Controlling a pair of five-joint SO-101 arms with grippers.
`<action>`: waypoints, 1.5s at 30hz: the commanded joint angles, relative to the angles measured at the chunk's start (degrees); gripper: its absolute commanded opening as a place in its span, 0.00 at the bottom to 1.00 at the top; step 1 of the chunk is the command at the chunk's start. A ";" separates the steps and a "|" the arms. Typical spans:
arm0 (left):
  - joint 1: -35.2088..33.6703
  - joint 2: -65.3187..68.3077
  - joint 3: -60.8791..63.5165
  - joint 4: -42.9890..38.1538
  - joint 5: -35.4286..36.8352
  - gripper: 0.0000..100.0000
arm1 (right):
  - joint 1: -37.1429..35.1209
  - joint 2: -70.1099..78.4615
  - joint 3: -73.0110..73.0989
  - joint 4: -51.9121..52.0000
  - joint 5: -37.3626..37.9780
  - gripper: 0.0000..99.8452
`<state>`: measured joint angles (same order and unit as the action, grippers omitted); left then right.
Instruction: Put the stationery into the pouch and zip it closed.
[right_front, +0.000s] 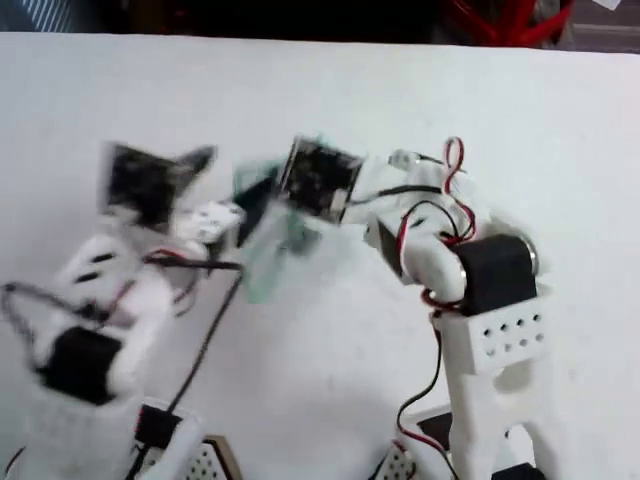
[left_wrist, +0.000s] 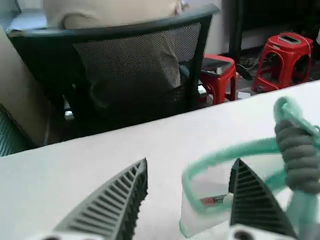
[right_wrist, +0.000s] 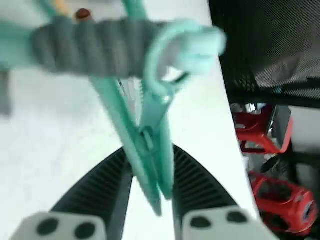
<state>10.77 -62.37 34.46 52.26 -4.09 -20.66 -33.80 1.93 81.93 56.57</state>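
The teal see-through pouch (right_front: 266, 245) is in the middle of the table between the two arms, partly lifted. My right gripper (right_wrist: 149, 150) is shut on the pouch's thin teal zip edge (right_wrist: 150, 165). A grey ribbed cord (right_wrist: 100, 42) with a teal loop (right_wrist: 185, 45) hangs just beyond it. My left gripper (left_wrist: 190, 167) stands open close beside the pouch, its fingers (left_wrist: 117, 200) wide apart, and the pouch's teal rim (left_wrist: 225, 152) curves in front of them. A small red and white item (left_wrist: 212, 200) shows through the pouch wall.
The white table (right_front: 480, 110) stretches bare behind and to the right of the arms. Beyond its far edge stand a black mesh chair (left_wrist: 130, 65) and red stools (left_wrist: 285, 55). Cables trail from both arm bases (right_front: 200, 340).
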 joint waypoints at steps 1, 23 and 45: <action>-2.33 -0.66 -13.54 6.51 0.70 0.27 | 0.40 -2.77 -1.41 -1.54 -9.14 0.02; 16.31 -0.13 -9.05 10.46 -23.56 0.27 | -3.65 -33.98 30.86 -5.32 -18.46 0.02; 16.13 6.73 -1.67 9.05 -51.43 0.27 | -5.76 -43.82 37.45 -4.09 -18.90 0.02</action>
<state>25.36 -56.66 32.35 58.51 -49.27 -26.20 -77.49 39.38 77.45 38.37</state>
